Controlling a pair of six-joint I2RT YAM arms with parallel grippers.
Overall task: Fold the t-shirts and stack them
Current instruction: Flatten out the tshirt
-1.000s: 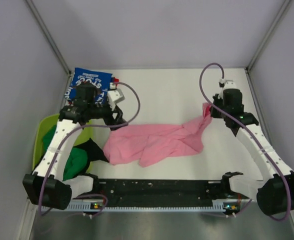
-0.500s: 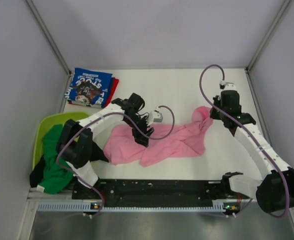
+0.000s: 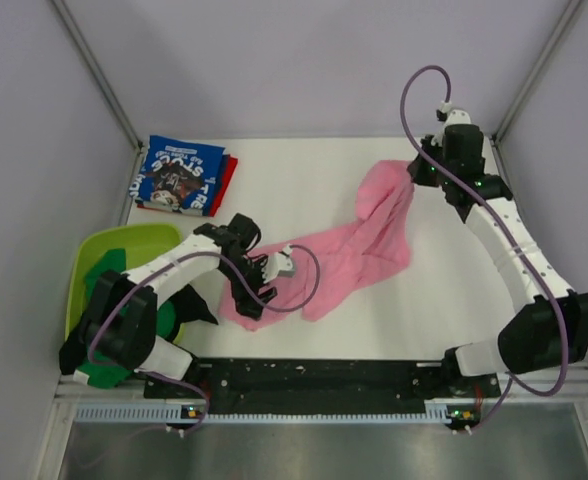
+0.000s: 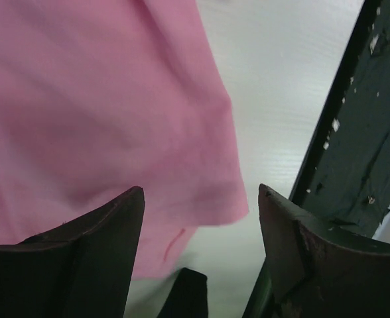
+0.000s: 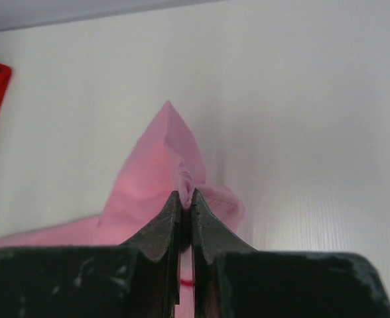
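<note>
The pink t-shirt (image 3: 359, 255) lies stretched across the white table from front left to back right. My right gripper (image 3: 414, 172) is shut on its far corner and holds that end lifted; the right wrist view shows the pinched pink cloth (image 5: 162, 165) at the closed tips (image 5: 186, 196). My left gripper (image 3: 257, 300) is open, low over the shirt's near left corner (image 4: 102, 112), touching nothing I can see. The blue printed t-shirt (image 3: 179, 174) lies folded on the red t-shirt (image 3: 226, 180) at the back left. The green t-shirt (image 3: 109, 320) and the black t-shirt (image 3: 196, 305) are in the tub.
The lime-green plastic tub (image 3: 124, 250) stands at the front left, next to the left arm. A black rail (image 3: 324, 378) runs along the table's near edge and shows in the left wrist view (image 4: 361, 132). Grey walls enclose the table on three sides.
My right gripper has pulled the pink shirt's corner up and toward the back, stretching it. My left gripper came down to the shirt's near left corner.
</note>
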